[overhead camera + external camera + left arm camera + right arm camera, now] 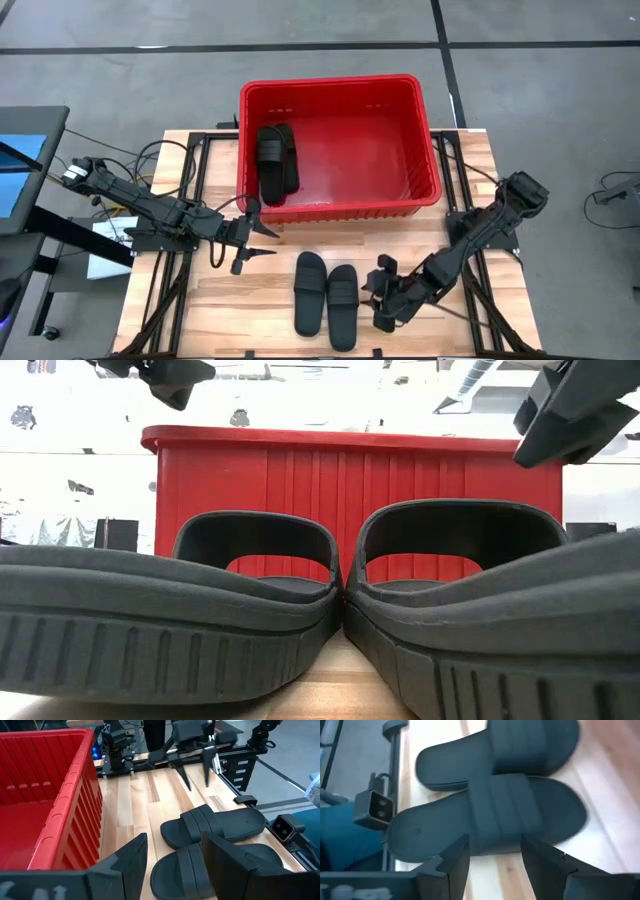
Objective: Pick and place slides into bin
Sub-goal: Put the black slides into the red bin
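Two black slides (310,290) (343,305) lie side by side, soles down, on the wooden table in front of the red bin (425,190). Two more black slides (275,160) lie overlapping on the bin's floor at its left side. My left gripper (270,242) is open and empty above the table at the bin's near left corner. It looks over the two table slides (215,825) (187,870). My right gripper (377,295) is open and empty just right of the table slides. Its fingers (455,865) stand short of the nearer slide (490,815).
The bin's near wall (350,490) stands right behind the two table slides (160,620) (500,620). Black frame rails (190,200) run along both sides of the table. Bare wood (150,805) lies between the slides and the bin.
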